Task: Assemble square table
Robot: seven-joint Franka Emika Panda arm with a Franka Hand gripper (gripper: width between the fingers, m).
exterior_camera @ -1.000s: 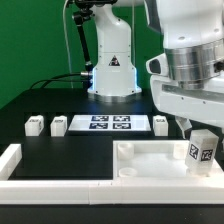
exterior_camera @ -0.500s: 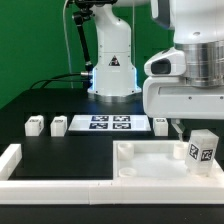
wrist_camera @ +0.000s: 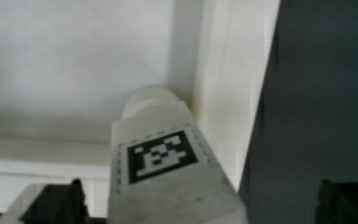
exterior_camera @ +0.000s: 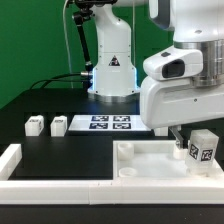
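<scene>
The black tabletop (exterior_camera: 70, 150) ran back to the arm's base, which stood behind the marker board (exterior_camera: 107, 123). Since a second before, the wrist had turned, hiding a block that had shown at the board's right end. I counted four legs, that block among them. The first leg (exterior_camera: 35, 125) and second leg (exterior_camera: 58, 125) sat just off the board's left end. The third leg (exterior_camera: 202, 148) stood upright on the square panel (exterior_camera: 145, 160), in front of the board. The fingers (wrist_camera: 55, 203) stood wide apart around it, gripping nothing.
</scene>
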